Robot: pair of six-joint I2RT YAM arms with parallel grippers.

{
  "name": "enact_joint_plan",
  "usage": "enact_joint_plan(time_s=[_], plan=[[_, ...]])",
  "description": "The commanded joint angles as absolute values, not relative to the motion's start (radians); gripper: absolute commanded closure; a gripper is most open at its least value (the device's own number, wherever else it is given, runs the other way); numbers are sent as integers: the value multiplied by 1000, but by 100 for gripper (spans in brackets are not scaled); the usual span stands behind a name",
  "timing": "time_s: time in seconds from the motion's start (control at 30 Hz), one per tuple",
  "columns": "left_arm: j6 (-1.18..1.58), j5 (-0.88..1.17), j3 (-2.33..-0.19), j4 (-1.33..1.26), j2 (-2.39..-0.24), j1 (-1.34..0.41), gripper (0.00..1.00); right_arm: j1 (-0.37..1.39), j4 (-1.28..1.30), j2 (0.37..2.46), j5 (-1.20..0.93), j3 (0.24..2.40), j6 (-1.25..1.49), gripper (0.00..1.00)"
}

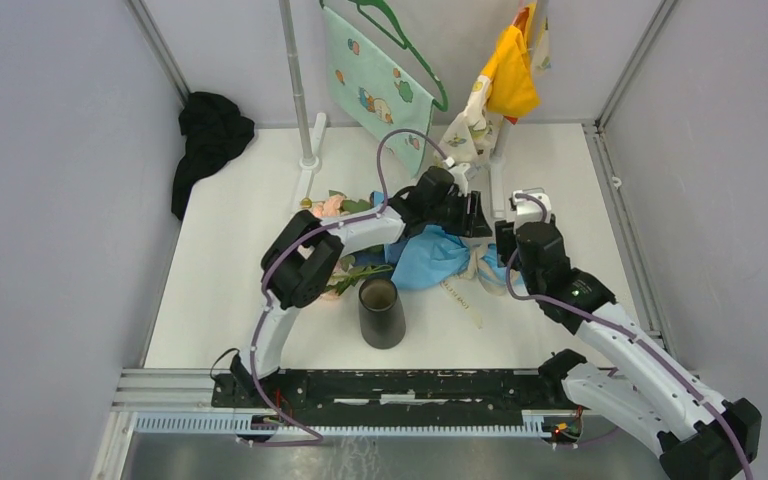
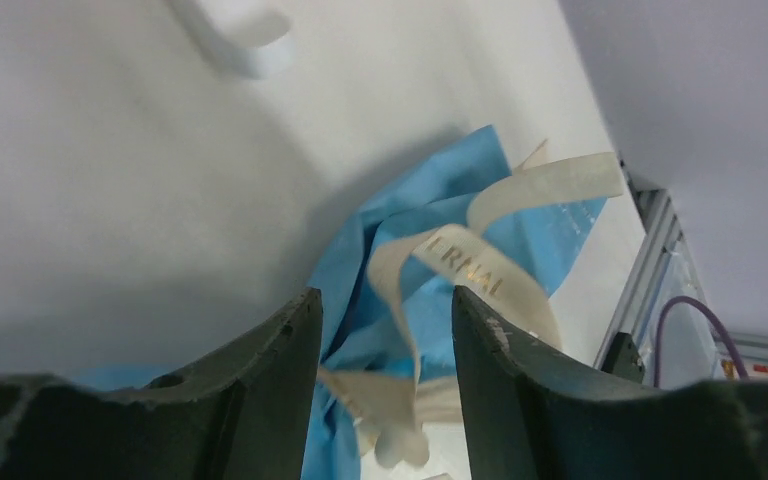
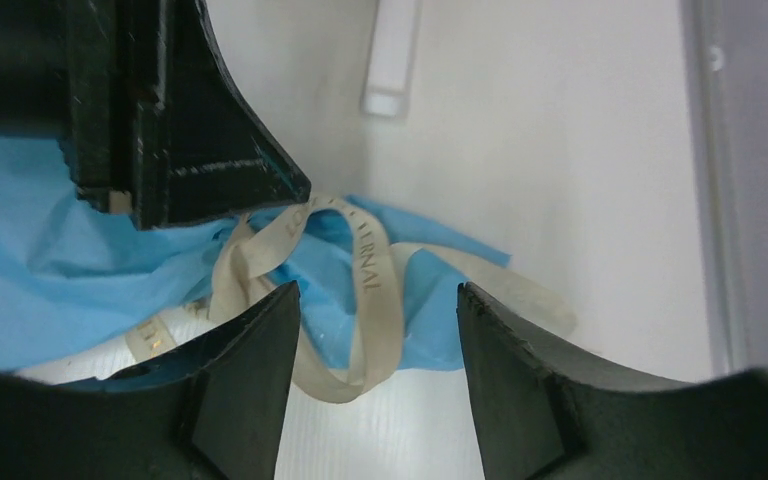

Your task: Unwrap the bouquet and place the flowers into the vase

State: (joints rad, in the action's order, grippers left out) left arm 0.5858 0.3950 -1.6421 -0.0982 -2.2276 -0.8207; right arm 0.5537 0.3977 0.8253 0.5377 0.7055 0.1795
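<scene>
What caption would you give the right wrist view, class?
Open right gripper over cream ribbon and blue paper, left gripper alongside.

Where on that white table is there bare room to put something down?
Bare table lies left, between the black cloth heap and the vase, and near-right, between vase and right arm. The middle is crowded: blue paper, ribbon, flowers, left claw, right claw.

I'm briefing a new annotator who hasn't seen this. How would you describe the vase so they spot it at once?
On the white table, look near the middle of its front edge. The small matte black cylinder vase stands upright there, just in front of the crumpled light-blue paper. Unlike the limp black cloth heap in the far left corner, it is rigid and open-topped.
</scene>
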Motion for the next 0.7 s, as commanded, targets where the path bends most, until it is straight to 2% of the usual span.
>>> enact_joint_plan(time_s=[0.0,0.2,0.37,0.67], plan=[[535,269,-1540,-76,-1992,-816,42,560,304,841,369,639,201,36],[528,92,-1364,-8,-1807,-817,42,581,258,892,269,597,190,43],[508,-45,-1324,88,-1713,-820,41,607,194,940,187,539,199,52],[487,-57,-1311,121,-1684,-820,37,630,106,1079,186,488,227,63]])
